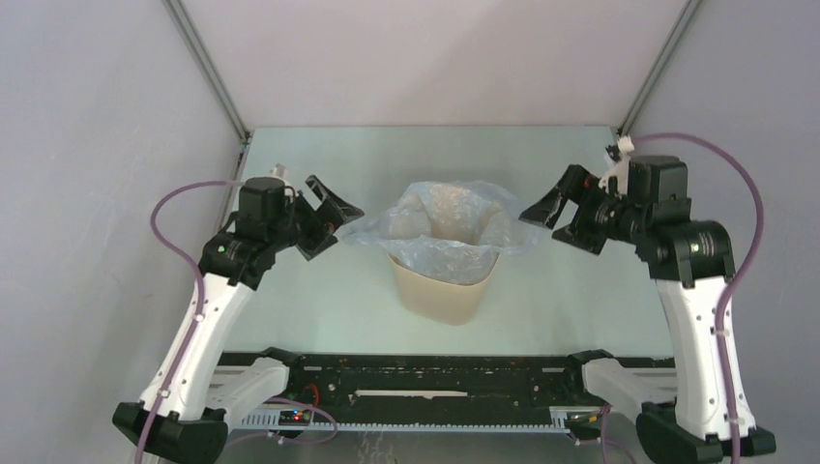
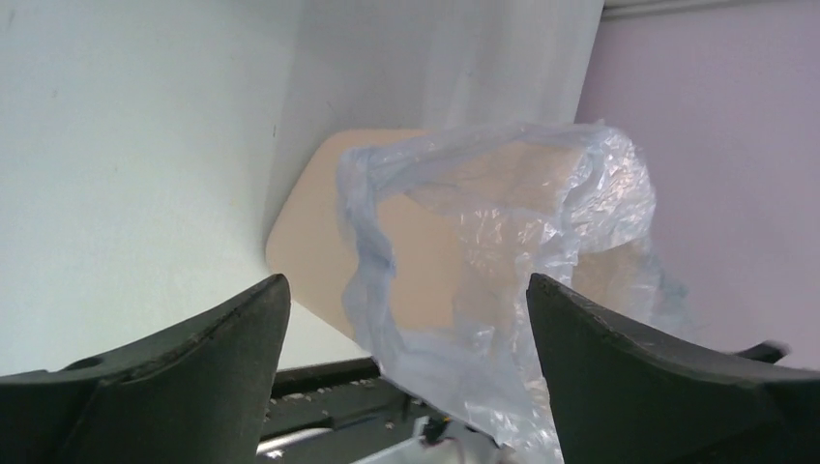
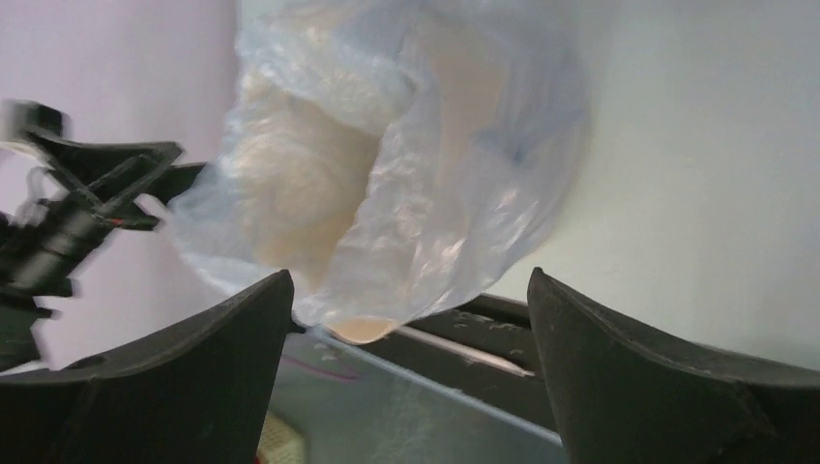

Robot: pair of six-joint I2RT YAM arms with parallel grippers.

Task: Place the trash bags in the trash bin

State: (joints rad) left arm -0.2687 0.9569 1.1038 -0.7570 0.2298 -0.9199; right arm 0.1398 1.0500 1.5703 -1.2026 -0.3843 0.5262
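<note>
The beige trash bin [image 1: 440,290] stands upright in the middle of the table. The pale blue-grey trash bag [image 1: 445,227] is draped over its mouth, its film hanging over the rim and spreading out to both sides. My left gripper [image 1: 334,222] is open and empty, just left of the bag's left flap. My right gripper [image 1: 551,220] is open and empty, just right of the bag's right flap. The left wrist view shows the bag [image 2: 483,280] over the bin [image 2: 309,232]. The right wrist view shows the bag [image 3: 406,164] covering most of the bin [image 3: 363,331].
A black rail [image 1: 435,372] with cables runs along the near table edge between the arm bases. Grey walls and metal frame posts [image 1: 208,68] close in the table on three sides.
</note>
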